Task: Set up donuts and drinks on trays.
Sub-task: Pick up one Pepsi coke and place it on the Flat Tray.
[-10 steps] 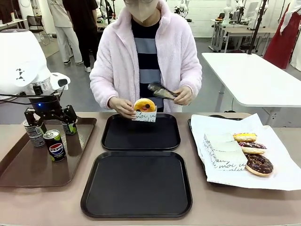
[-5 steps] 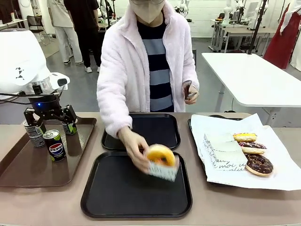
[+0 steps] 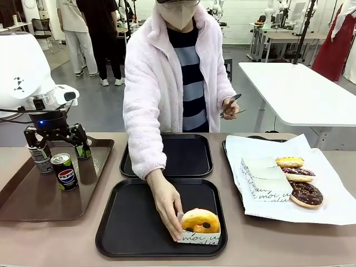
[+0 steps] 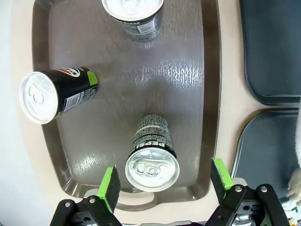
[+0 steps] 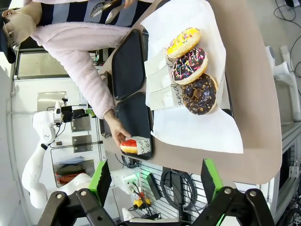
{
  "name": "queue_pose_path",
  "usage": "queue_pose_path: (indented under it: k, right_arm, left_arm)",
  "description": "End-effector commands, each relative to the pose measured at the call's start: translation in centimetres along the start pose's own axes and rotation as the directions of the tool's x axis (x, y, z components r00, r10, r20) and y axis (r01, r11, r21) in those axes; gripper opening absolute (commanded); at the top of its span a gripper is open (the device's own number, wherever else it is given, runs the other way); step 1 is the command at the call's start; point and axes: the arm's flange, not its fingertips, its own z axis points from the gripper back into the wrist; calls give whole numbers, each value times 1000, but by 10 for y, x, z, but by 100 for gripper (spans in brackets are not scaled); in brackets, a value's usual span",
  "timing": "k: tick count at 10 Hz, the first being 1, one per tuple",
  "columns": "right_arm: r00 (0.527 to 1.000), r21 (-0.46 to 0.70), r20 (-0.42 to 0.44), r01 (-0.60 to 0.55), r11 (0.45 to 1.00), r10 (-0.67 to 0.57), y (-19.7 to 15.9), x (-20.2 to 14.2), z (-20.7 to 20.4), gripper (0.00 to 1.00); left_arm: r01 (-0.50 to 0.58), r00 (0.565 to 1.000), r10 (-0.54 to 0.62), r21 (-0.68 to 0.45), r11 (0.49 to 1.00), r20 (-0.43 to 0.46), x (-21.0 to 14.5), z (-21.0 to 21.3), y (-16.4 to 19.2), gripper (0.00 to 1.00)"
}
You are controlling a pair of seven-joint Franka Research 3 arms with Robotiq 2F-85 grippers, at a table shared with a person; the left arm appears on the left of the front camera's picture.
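Down came the person's hand (image 3: 167, 206), putting the yellow donut (image 3: 200, 221) in the near tray (image 3: 128, 222), at its front corner. Our left gripper (image 3: 57, 146) hangs wide apart over a can (image 4: 151, 162). Our right gripper (image 5: 155, 181) is wide apart too, holding nothing. Squeezing off-centre could tip the can.

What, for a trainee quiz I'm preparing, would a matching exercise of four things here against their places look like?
Things:
1. glazed donut in its holder
2. Pepsi can
3. tongs
4. nearest chocolate donut

Places:
A. on the white paper
B. on the near black tray
C. on the brown tray
D. in the person's raised hand

Pairs: 1-B, 2-C, 3-D, 4-A.
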Motion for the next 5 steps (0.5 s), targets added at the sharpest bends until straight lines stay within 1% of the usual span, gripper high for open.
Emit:
queue_pose_path:
  k: [1,3,5]
  right_arm:
    - [1000,-4,-13,13,1000,-13,0,-1,1,100]
    - [1000,-4,-13,13,1000,-13,0,-1,1,100]
    - [1000,-4,-13,13,1000,-13,0,-1,1,100]
  left_arm:
    - [18,1000,-17,22,1000,-21,-6,-2,4,100]
    - [26,998,-25,26,999,-57,1,-17,5,100]
    - [25,997,-23,21,999,-72,1,-29,5,100]
